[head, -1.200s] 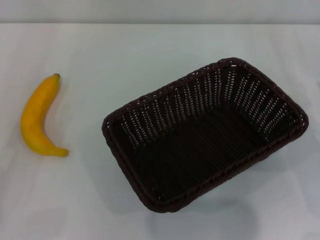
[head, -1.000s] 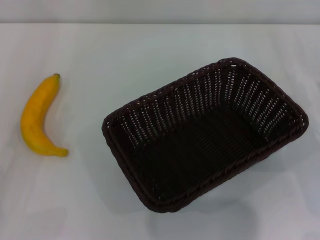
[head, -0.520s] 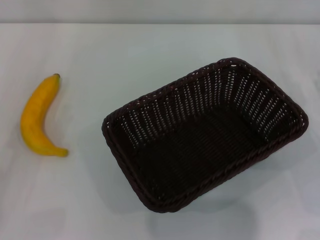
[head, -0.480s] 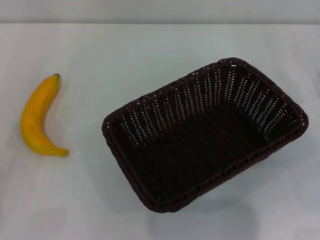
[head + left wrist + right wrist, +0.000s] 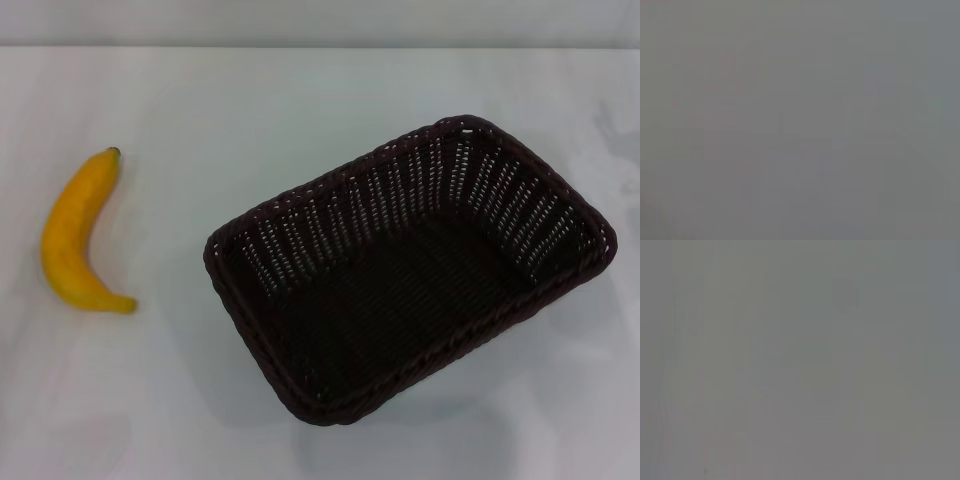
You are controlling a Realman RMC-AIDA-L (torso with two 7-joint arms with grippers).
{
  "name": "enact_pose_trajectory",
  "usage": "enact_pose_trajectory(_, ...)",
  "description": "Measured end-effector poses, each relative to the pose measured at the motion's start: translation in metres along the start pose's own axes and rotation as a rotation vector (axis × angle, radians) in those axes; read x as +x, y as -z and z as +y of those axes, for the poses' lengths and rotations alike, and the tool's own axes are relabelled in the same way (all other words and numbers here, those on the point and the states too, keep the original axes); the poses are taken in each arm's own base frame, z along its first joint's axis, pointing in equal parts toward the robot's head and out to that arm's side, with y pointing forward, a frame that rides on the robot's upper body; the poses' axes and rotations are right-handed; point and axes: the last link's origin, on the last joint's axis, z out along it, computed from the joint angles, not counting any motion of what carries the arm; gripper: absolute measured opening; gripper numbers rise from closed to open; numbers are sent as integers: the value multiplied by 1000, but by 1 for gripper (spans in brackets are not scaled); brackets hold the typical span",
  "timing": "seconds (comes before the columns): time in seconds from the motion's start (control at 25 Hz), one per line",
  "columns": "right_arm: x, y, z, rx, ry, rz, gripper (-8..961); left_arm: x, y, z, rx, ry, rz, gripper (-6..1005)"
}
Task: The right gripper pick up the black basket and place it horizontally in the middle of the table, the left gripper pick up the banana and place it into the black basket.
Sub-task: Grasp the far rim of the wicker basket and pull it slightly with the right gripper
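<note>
The black basket [image 5: 410, 270] sits skewed on the white bench [image 5: 250, 110], toward the robot's right; the banana [image 5: 78, 234] lies well apart on the left. Neither gripper shows, so their state cannot be told; both wrist views give only grey.

No part of the robot's body shows in any view.

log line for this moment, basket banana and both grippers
black basket: empty, skewed, right of centre on table | banana: on table, left of basket, apart | left gripper: not in view | right gripper: not in view
</note>
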Motion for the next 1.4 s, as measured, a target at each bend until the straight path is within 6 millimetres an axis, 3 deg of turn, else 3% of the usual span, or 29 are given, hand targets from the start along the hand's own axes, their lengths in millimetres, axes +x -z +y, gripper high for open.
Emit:
enact_pose_trajectory(0.2,-18,-23,-12,-55,26,159,767,-2,-1,-2,10,13,-15,837)
enact_pose_trajectory(0.4,-43,-34,-18,-103,65,341,766,-4,-4,-2,11,15,-22,837)
enact_pose_trajectory(0.76,-87,-14,-3,-284,66,631,766,-6,-7,-1,13,20,-27,837)
enact_pose_trajectory(1.08,-133,8,22,-578,36,681,766,-7,-11,3,-1,35,-27,837)
enact_pose_trajectory(1.4,-130,8,41,-701,100,730,765,-9,-12,5,-6,42,-34,837)
